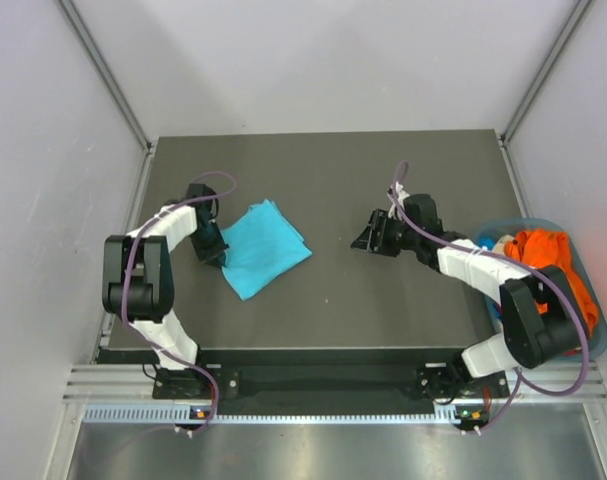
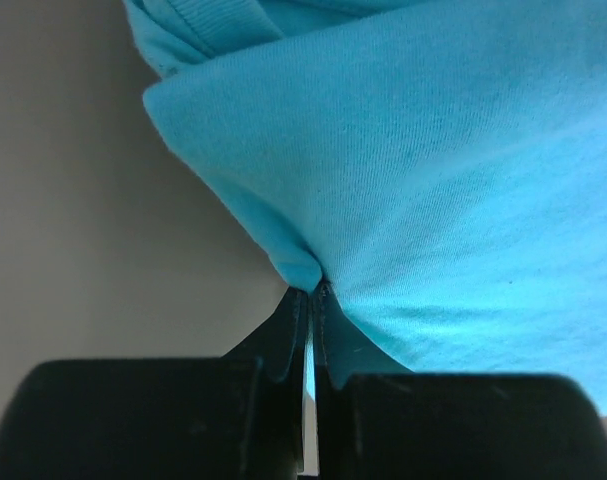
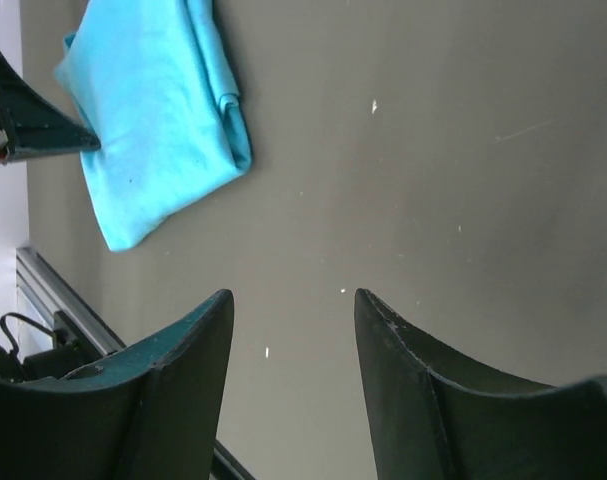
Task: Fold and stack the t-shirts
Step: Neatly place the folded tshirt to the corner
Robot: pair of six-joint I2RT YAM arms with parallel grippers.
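- the left pincer (image 1: 211,243) is clamped on the left edge of the turquoise t-shirt (image 1: 265,247), probably to tug or square it;
- that t-shirt lies folded into a compact square on the bench (image 1: 333,180), left of centre;
- the right pincer (image 1: 375,235) hangs apart and empty over bare bench, seemingly waiting;
- the orange t-shirts (image 1: 543,255) sit bunched in the basket (image 1: 595,335) beside the bench's right edge, not yet folded.
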